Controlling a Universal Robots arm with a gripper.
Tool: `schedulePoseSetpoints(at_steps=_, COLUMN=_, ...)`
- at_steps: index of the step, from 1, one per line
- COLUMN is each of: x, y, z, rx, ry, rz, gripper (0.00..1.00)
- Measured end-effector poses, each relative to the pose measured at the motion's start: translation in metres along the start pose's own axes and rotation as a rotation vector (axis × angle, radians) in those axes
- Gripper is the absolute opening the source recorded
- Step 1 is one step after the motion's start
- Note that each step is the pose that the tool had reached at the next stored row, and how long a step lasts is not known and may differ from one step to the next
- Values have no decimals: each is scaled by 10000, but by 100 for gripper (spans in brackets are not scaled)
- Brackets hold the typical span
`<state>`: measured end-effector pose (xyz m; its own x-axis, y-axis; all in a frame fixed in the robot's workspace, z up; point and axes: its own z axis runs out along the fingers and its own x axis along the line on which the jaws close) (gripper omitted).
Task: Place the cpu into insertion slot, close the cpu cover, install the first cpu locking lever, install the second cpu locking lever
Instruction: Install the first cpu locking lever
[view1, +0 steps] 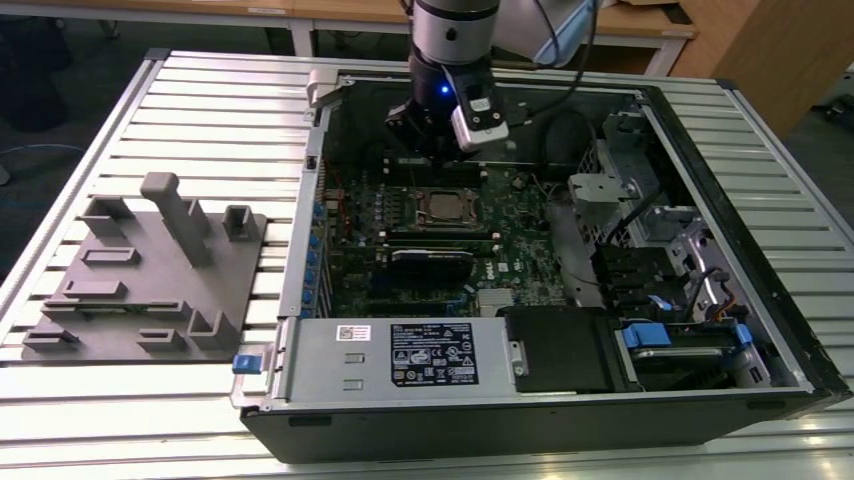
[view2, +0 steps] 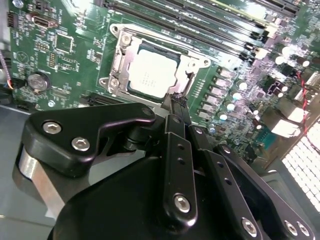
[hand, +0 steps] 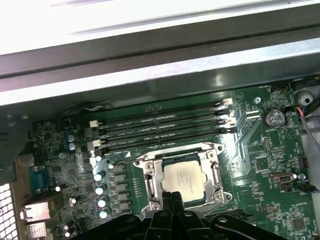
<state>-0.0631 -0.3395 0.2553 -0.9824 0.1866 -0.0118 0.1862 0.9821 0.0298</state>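
The cpu (hand: 183, 180) sits flat in the window of the cpu cover (hand: 218, 176), whose silvery frame lies down around it on the green board (hand: 260, 165). The black pincer (hand: 173, 196), fingertips pressed together, overlaps one edge of the chip. Long black memory slots (hand: 165, 127) run beside it.

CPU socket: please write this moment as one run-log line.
chip seated in socket | cover looks down | gripper shut, at socket edge

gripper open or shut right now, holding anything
gripper: shut, fingertips together close by the edge of the cpu cover; no object seen between them.
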Motion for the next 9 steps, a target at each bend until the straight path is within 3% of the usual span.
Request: schedulePoseSetpoints(at_steps=9, x=73, y=-14, z=-2, rx=1, ry=0, rz=-1, gripper=10)
